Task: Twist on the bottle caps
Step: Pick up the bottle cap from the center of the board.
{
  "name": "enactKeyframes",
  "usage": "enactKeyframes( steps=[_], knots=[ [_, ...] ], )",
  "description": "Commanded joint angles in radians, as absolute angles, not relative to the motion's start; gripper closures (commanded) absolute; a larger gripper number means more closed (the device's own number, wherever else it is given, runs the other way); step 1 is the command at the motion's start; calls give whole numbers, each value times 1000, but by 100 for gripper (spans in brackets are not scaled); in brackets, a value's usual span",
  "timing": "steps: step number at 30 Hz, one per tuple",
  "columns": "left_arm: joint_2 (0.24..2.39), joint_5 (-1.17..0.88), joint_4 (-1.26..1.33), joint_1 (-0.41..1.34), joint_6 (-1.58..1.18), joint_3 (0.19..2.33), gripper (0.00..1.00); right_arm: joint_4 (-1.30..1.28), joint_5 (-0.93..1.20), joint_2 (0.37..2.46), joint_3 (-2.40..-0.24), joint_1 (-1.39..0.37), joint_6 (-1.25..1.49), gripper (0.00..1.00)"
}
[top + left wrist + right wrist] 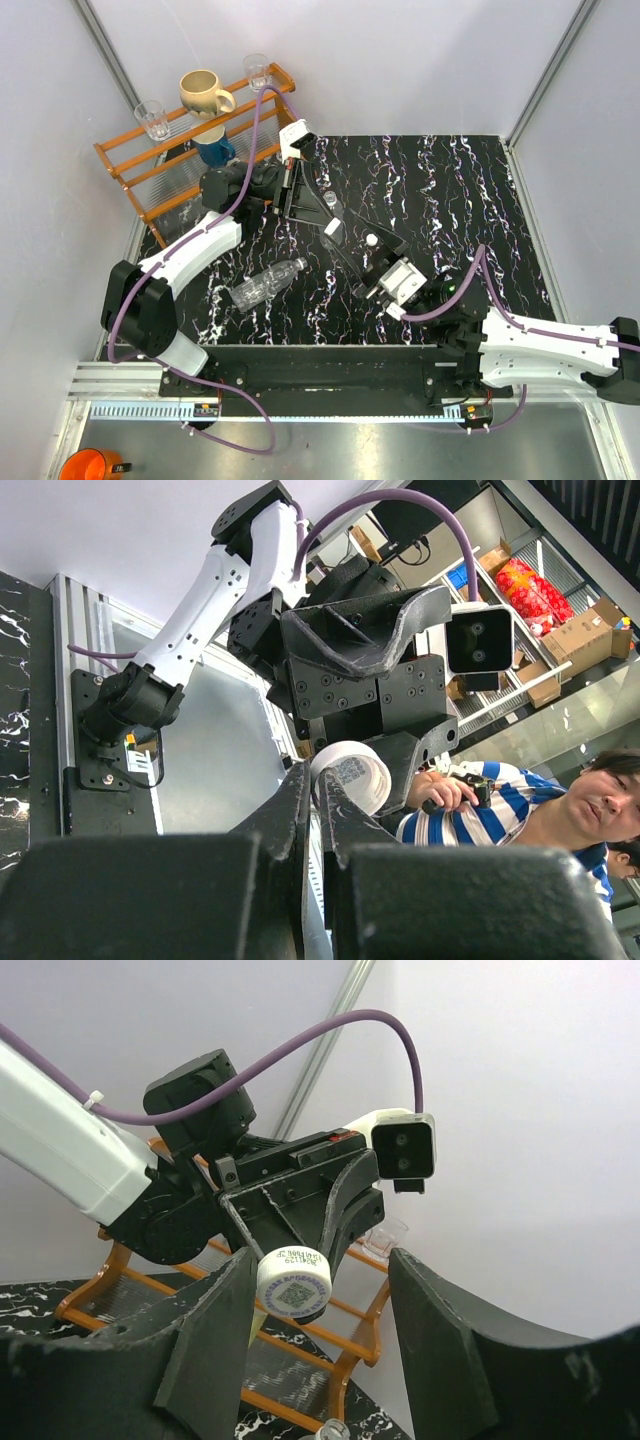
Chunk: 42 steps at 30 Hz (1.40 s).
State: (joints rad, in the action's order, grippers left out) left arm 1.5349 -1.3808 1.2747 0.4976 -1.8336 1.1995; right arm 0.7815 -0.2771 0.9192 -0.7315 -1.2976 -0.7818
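Right wrist view: a small round white plastic screw cap [293, 1285] with a printed label on its face hangs in the air at the tips of the left fingers [345, 1205].
Left fingers: pressed almost together, with only a slit between them in the left wrist view. The cap sits right at their tips, so I judge that they nip it by its thin wall.
Right fingers [440, 1330]: they stand wide, one to each side of the cap in their own view and apart from it. How far short of it they are, I cannot tell.
Cap, handling: probably very light, stiff and smooth. A nip on the rim is a weak hold, and the cap could twist or pop free. It is better taken across its side wall, on opposite sides.
Clear ribbed plastic bottle [265, 283]: it lies on its side on the black white-veined table [450, 180], well apart from both pairs of fingers.
Bottle, handling: likely light and thin-walled, so it will roll and dent. It should be taken by the ribbed body, gently.
Second cap and bottle: I cannot make them out with certainty.
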Motion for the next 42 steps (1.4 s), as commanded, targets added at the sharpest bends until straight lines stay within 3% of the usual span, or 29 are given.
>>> enactKeyframes(
  steps=[1, 12, 22, 30, 36, 38, 40, 42],
  knots=[
    [1523, -1335, 1537, 497, -1830, 1193, 96, 834, -317, 933, -730, -1305, -802, 38],
    [1505, -1335, 1539, 499, -1827, 1187, 96, 812, -337, 971, -735, -1305, -765, 38],
    [1490, -1336, 1539, 497, -1827, 1184, 96, 779, -354, 963, -738, -1304, -738, 55],
    [1482, -1335, 1537, 497, -1822, 1178, 96, 775, -350, 951, -739, -1304, -721, 60],
    [1483, -1347, 1505, 499, -1792, 1172, 96, 740, -318, 924, -747, -1304, -692, 69],
    [1482, -1361, 1462, 497, -1757, 1169, 86, 726, -310, 901, -747, -1305, -663, 75],
    [1482, -1371, 1419, 488, -1707, 1167, 63, 689, -299, 861, -747, -1305, -638, 78],
    [1483, -1384, 1378, 479, -1668, 1167, 54, 625, -293, 832, -755, -1307, -595, 79]
  ],
)
